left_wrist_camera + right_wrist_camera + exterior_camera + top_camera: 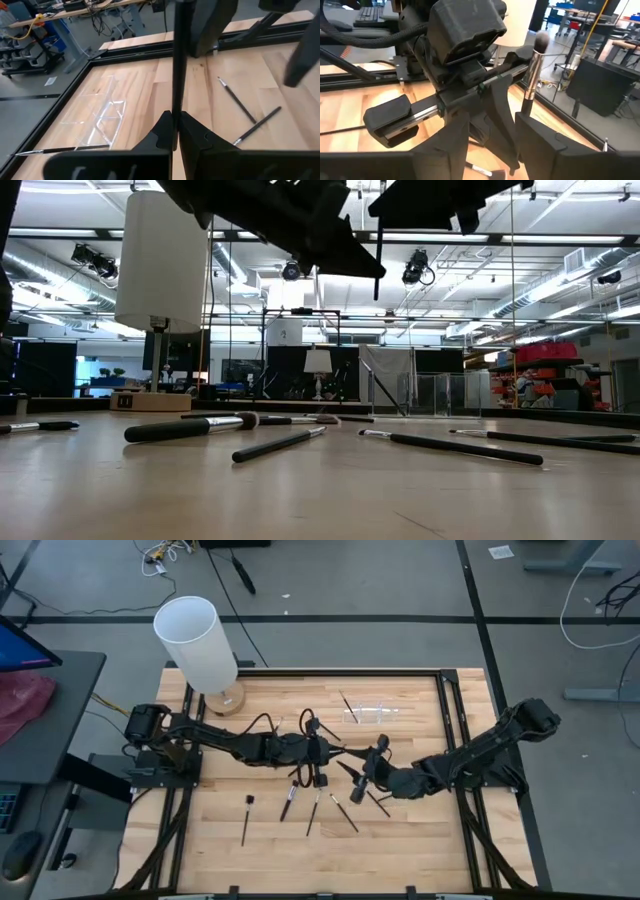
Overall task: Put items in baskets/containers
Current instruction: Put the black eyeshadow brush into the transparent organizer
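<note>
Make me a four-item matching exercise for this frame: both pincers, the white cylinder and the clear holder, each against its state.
1. left pincer
2. right pincer
3. white cylinder
4. clear holder

A. open, holding nothing
B. see-through, with upright walls
C. shut on a brush
D. upright on a wooden base

Pairs: 1-C, 2-A, 3-D, 4-B
</note>
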Motion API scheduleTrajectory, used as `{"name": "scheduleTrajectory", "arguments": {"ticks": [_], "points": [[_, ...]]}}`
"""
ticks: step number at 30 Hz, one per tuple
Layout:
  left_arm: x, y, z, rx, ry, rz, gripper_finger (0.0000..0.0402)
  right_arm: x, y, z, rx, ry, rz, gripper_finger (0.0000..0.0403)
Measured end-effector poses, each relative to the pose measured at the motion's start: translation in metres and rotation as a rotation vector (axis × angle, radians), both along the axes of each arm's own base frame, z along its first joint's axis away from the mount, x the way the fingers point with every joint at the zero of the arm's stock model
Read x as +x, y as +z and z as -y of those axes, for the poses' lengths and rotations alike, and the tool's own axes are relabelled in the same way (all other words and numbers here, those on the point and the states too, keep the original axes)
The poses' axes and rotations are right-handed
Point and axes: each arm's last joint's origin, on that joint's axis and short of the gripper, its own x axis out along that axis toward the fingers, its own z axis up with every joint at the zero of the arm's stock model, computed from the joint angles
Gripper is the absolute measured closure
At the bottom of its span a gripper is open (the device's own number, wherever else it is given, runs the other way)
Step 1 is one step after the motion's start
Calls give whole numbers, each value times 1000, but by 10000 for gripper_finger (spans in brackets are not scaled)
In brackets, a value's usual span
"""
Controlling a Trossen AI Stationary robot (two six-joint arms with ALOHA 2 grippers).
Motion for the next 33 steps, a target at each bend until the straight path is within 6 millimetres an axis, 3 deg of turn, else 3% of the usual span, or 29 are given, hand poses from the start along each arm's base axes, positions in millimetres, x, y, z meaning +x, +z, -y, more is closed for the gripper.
{"name": "scheduleTrajectory", "arguments": {"ticks": [11,18,25,33], "points": [[0,-2,-1,-3,-12,-23,389,-6,1,-16,14,95,-5,282],[0,-2,-1,-4,-6,-21,388,-18,-4,-10,116,74,-92,234],[0,-2,-1,-4,-3,-21,388,-14,4,1,-9,-28,-64,198],[0,-2,-1,-4,-3,-21,388,-5,11,6,-65,48,-33,247]]}}
